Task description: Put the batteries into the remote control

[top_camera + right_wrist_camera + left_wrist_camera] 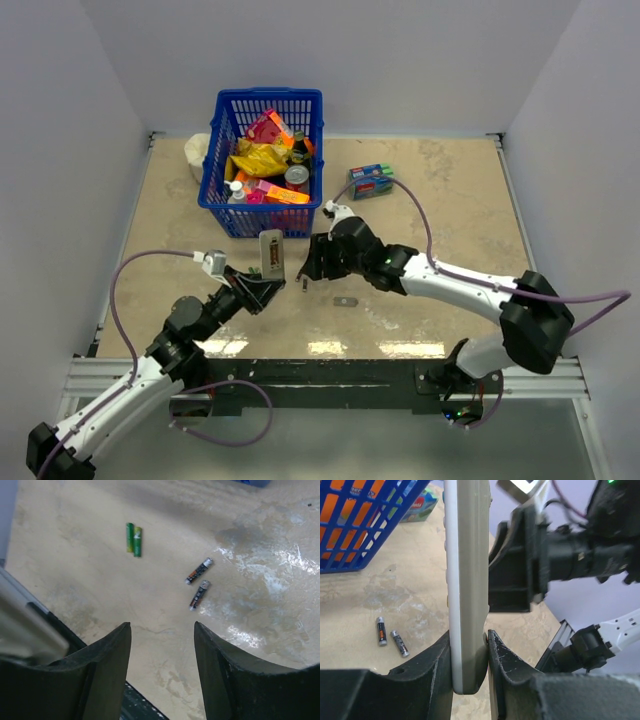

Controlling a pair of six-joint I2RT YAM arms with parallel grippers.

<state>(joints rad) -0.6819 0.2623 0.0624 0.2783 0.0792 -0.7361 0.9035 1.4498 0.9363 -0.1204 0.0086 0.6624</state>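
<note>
On the counter, counted two dark batteries lying loose and close together, and two green batteries farther off. Saw one grey remote clamped upright between the left fingers, above the counter. Found the right fingers spread, empty, over the dark pair.

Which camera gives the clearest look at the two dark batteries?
The right wrist view: both batteries lie unobstructed on the table, side by side but apart, their pale tips visible. The left wrist view shows them smaller, at the lower left beside the gripped remote control. In the top external view I can make out one, very small.
</note>
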